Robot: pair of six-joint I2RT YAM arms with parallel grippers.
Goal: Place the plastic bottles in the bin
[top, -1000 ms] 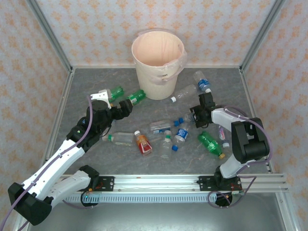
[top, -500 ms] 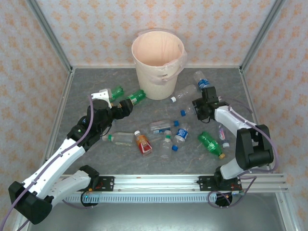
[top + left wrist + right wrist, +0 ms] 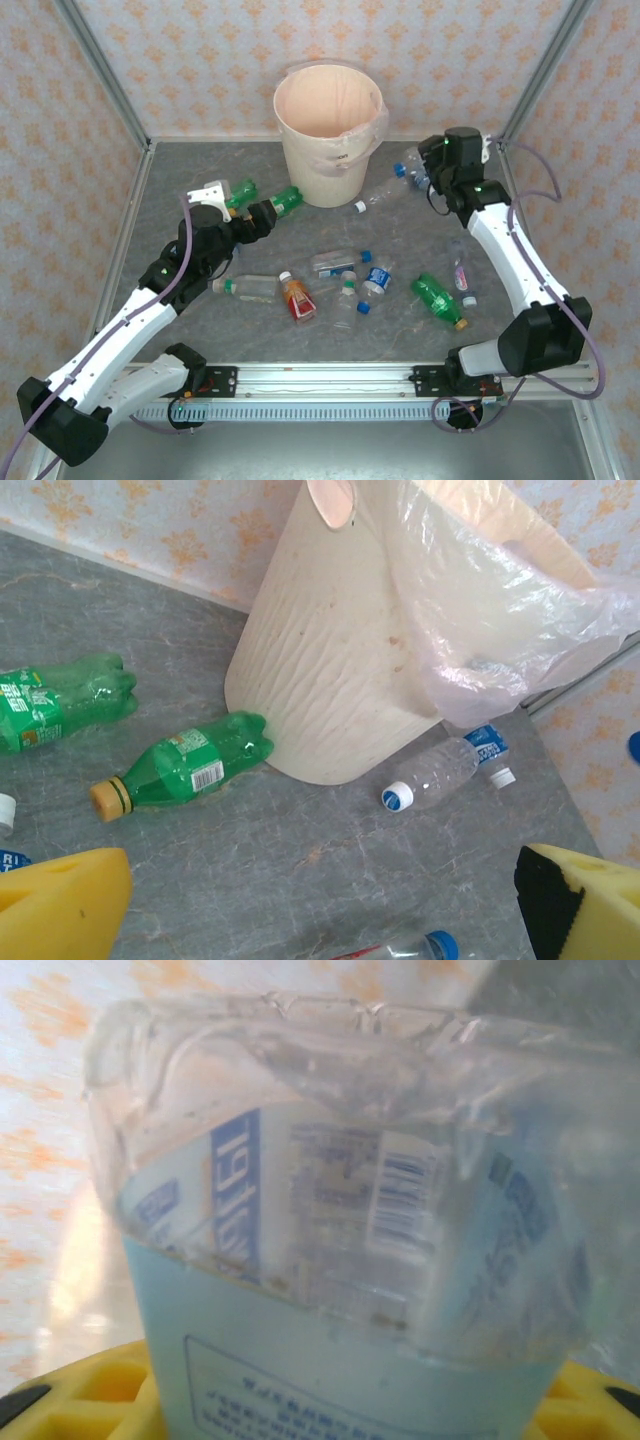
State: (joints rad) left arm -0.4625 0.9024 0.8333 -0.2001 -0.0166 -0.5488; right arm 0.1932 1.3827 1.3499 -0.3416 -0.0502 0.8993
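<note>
The cream bin (image 3: 322, 165) with its pinkish bag stands at the back centre. My right gripper (image 3: 430, 181) is raised to the right of the bin, shut on a clear bottle (image 3: 340, 1260) with a pale blue label; its blue cap (image 3: 399, 168) points toward the bin. The yellow pads (image 3: 70, 1385) press on both of its sides. My left gripper (image 3: 258, 216) is open and holds nothing, well short of a green bottle (image 3: 285, 200) (image 3: 185, 768) with a yellow cap that lies against the bin (image 3: 330, 660). A second green bottle (image 3: 240, 190) (image 3: 50, 705) lies further left.
A clear bottle (image 3: 380, 192) (image 3: 440, 775) lies right of the bin's foot. Several more bottles are scattered mid-table: a red-orange one (image 3: 298, 298), clear ones (image 3: 250, 287) (image 3: 335, 263) (image 3: 377, 278), and a green one (image 3: 437, 298). Metal posts and patterned walls enclose the table.
My right arm has lifted the clear bottle off the table's middle and swung it back and up toward the bin's right side. The left gripper has barely moved.
</note>
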